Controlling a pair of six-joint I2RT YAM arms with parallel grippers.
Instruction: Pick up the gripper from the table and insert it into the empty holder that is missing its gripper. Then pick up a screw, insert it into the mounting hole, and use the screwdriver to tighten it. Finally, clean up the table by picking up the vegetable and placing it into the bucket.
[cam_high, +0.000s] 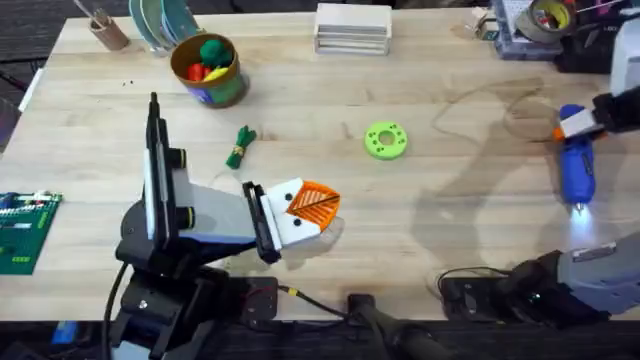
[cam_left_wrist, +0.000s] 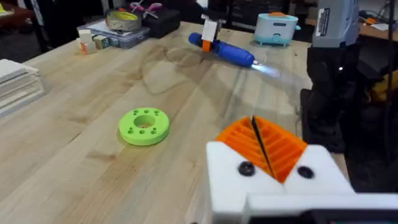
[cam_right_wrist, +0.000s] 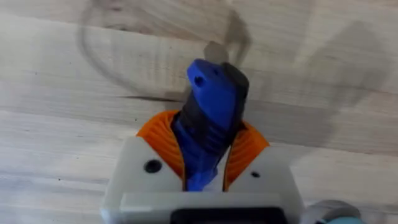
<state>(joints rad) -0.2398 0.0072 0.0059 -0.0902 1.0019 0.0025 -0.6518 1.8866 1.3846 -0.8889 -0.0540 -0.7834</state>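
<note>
- Screwdriver (cam_high: 576, 165): we found the blue powered tool at the table's right side, tip lit, pinched by the right gripper (cam_high: 580, 122) near its rear end; in the right wrist view its blue body (cam_right_wrist: 210, 118) sat between the orange pads (cam_right_wrist: 160, 134).
- Left gripper (cam_high: 312, 207): we recorded it low over the table (cam_high: 450, 210) near the front centre, its white blocks and orange ribbed pads (cam_left_wrist: 283, 146) pressed together with nothing between them.
- Vegetable (cam_high: 241, 146): we logged the slender green toy lying on the wood left of centre, apart from both grippers.
- Bucket (cam_high: 208, 70): we noted it upright at the back left, holding red, yellow and green toys.
- Green disc with holes (cam_high: 386, 140): flat on the table, between the vegetable and the screwdriver.
- White stacked box (cam_high: 352, 27): at the back edge, centre.
- Tape roll (cam_high: 548, 17): back right corner.
</note>
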